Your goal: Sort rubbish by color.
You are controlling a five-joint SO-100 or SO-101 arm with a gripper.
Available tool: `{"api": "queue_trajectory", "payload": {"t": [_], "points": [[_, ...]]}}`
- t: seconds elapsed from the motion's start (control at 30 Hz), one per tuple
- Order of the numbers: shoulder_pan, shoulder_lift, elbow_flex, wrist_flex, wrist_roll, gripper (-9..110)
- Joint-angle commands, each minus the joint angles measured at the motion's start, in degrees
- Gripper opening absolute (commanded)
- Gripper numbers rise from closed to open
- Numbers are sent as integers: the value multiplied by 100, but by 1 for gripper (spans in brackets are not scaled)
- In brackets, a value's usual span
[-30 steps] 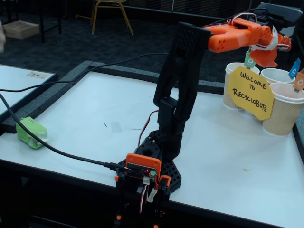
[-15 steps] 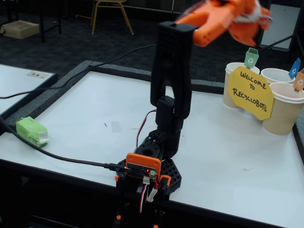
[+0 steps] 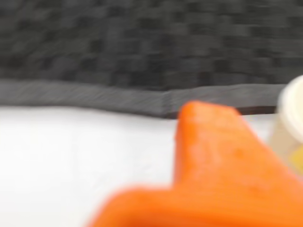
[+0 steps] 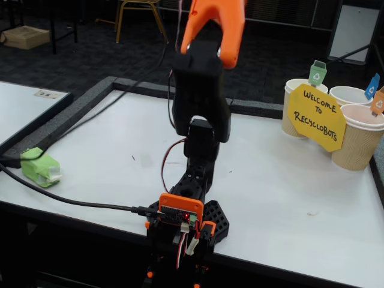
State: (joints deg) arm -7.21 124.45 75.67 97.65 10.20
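Fixed view shows the green lump [image 4: 39,168] lying at the left edge of the table [image 4: 288,180], touching a black cable [image 4: 72,195] and well apart from the three paper cups [image 4: 359,138] at the far right, so I judge that piece unsorted; no orange or blue lump is visible and I cannot see into the cups. The arm [image 4: 201,90] stands reared upright, its upper link leaving the frame top. The wrist view is blurred, showing one orange finger [image 3: 208,156]; I cannot tell whether the pincer is apart or together.
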Motion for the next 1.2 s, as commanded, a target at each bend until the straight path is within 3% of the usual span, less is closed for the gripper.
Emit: {"api": "queue_trajectory", "payload": {"t": [0.0, 0.33, 0.7, 0.9, 1.17], "points": [[-817, 1028, 299, 176, -79, 13], [-1433, 2725, 1635, 220, -79, 12], [-3322, 3823, 2874, 343, -79, 9], [-3560, 4254, 2909, 334, -79, 9], [-5062, 4333, 2918, 343, -35, 9]]}}
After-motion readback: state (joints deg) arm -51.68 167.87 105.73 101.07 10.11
